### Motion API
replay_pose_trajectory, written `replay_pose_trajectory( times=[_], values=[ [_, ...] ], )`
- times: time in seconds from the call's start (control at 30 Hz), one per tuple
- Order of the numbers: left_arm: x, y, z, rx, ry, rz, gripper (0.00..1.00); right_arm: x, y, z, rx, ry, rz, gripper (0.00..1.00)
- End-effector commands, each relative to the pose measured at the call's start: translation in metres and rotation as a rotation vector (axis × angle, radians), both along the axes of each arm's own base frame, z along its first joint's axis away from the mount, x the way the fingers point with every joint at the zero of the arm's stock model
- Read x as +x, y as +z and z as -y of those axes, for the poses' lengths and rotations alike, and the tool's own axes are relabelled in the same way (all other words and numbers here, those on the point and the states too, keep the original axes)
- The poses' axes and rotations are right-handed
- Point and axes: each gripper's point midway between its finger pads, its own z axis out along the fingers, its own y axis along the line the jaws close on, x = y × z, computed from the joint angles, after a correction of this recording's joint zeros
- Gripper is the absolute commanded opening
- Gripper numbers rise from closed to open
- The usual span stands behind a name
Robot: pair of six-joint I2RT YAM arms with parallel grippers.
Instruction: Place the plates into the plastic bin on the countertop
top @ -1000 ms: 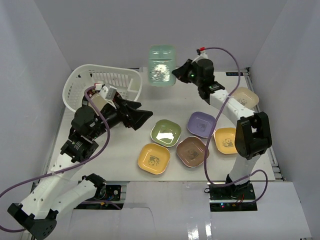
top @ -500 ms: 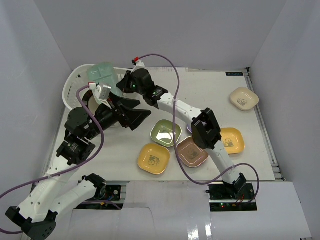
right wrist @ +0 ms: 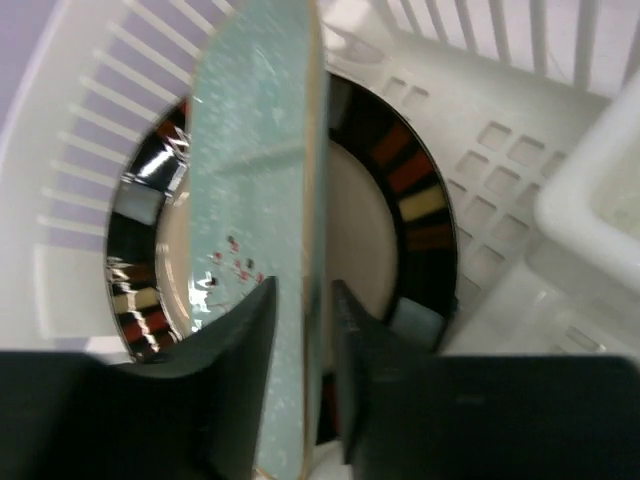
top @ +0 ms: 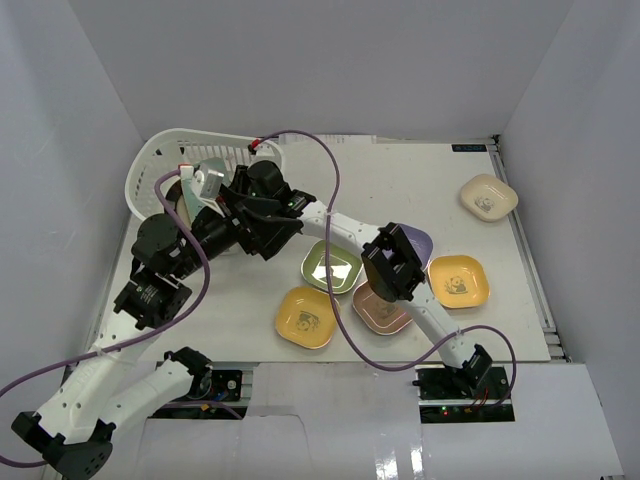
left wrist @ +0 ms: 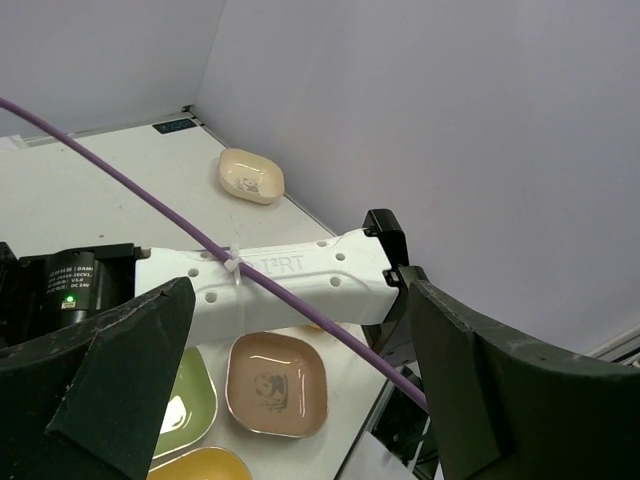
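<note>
My right gripper [right wrist: 305,300] is opening around the rim of a mint plate [right wrist: 260,190], standing on edge inside the white plastic bin [right wrist: 500,130]. Close behind it a round dark-rimmed beige plate [right wrist: 365,230] leans on the bin wall. From above, the right gripper [top: 232,192] reaches into the bin [top: 165,160], and the mint plate is mostly hidden there. My left gripper [left wrist: 300,300] is open and empty, beside the bin [top: 268,228]. On the countertop lie green [top: 332,266], yellow [top: 308,316], brown-pink [top: 383,305], purple [top: 418,242], orange-yellow [top: 458,281] and cream [top: 489,196] plates.
The right arm's white link [left wrist: 270,275] and its purple cable [left wrist: 150,205] cross just in front of my left jaws. White walls close in the countertop [top: 400,180] on three sides. The bin stands in the far left corner.
My right arm has swung left from the back middle of the table, carrying the mint plate, and lowered it into the bin. The left arm has barely moved.
</note>
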Motion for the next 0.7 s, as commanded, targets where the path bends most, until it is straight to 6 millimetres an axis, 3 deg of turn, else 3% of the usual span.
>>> replay_pose_trajectory(
  times=[0.0,0.07,0.17,0.33,0.37,0.43,0.47,0.5,0.53,0.57,0.6,0.63,0.67],
  values=[
    [0.002,-0.001,-0.002,0.013,0.023,0.001,0.98,0.007,0.104,-0.01,0.196,-0.017,0.19,0.4],
    [0.004,-0.001,-0.004,0.019,0.04,0.0,0.98,0.005,0.094,-0.009,0.176,-0.014,0.183,0.57],
    [0.01,-0.006,-0.009,0.041,0.085,-0.01,0.98,0.005,0.092,-0.005,0.151,-0.014,0.19,0.71],
    [0.021,-0.015,-0.022,0.088,0.181,-0.035,0.98,0.006,0.118,0.01,0.116,-0.033,0.265,0.83],
    [0.022,-0.016,-0.025,0.093,0.199,-0.039,0.98,0.003,0.137,0.016,0.13,-0.035,0.285,0.84],
    [0.026,-0.019,-0.033,0.104,0.245,-0.051,0.98,0.003,0.14,0.028,0.123,-0.017,0.279,0.82],
    [0.026,-0.02,-0.036,0.108,0.259,-0.056,0.98,-0.001,0.164,0.039,0.147,-0.015,0.298,0.8],
    [0.027,-0.029,-0.038,0.129,0.272,-0.082,0.98,0.0,0.151,0.049,0.119,-0.006,0.278,0.79],
    [0.029,-0.035,-0.041,0.139,0.294,-0.096,0.98,-0.006,0.182,0.066,0.151,-0.011,0.307,0.77],
    [0.029,-0.041,-0.043,0.147,0.302,-0.115,0.98,-0.009,0.185,0.076,0.147,-0.009,0.312,0.72],
    [0.03,-0.052,-0.044,0.166,0.309,-0.144,0.98,-0.01,0.16,0.091,0.102,-0.003,0.281,0.7],
    [0.031,-0.066,-0.043,0.186,0.308,-0.175,0.98,-0.019,0.189,0.112,0.128,-0.01,0.315,0.67],
    [0.03,-0.075,-0.041,0.192,0.302,-0.209,0.98,-0.023,0.186,0.126,0.099,-0.013,0.326,0.59]
  ],
)
